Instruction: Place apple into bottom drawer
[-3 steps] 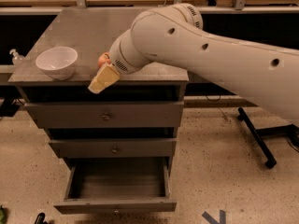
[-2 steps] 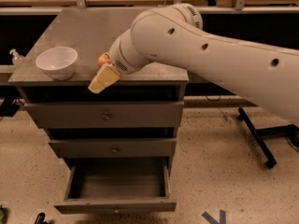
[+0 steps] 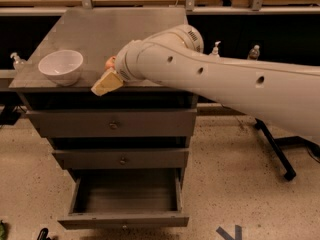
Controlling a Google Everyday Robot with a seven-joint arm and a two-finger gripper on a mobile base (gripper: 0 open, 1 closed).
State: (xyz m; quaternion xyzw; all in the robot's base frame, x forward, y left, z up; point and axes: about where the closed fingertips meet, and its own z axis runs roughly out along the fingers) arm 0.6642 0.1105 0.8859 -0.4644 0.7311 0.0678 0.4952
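The apple (image 3: pixel 109 62) shows only as a small red-orange sliver on the grey cabinet top (image 3: pixel 125 29), near its front edge and right of the white bowl; the arm hides most of it. My gripper (image 3: pixel 106 82) is at the end of the big white arm, low over the front edge of the cabinet top, right at the apple and partly covering it. The bottom drawer (image 3: pixel 122 220) is pulled out and open, and its inside looks empty.
A white bowl (image 3: pixel 61 66) stands at the front left of the cabinet top. The two upper drawers (image 3: pixel 115 124) are shut. Small bottles (image 3: pixel 215 48) stand behind the cabinet on both sides. A black stand leg (image 3: pixel 275 151) crosses the floor at the right.
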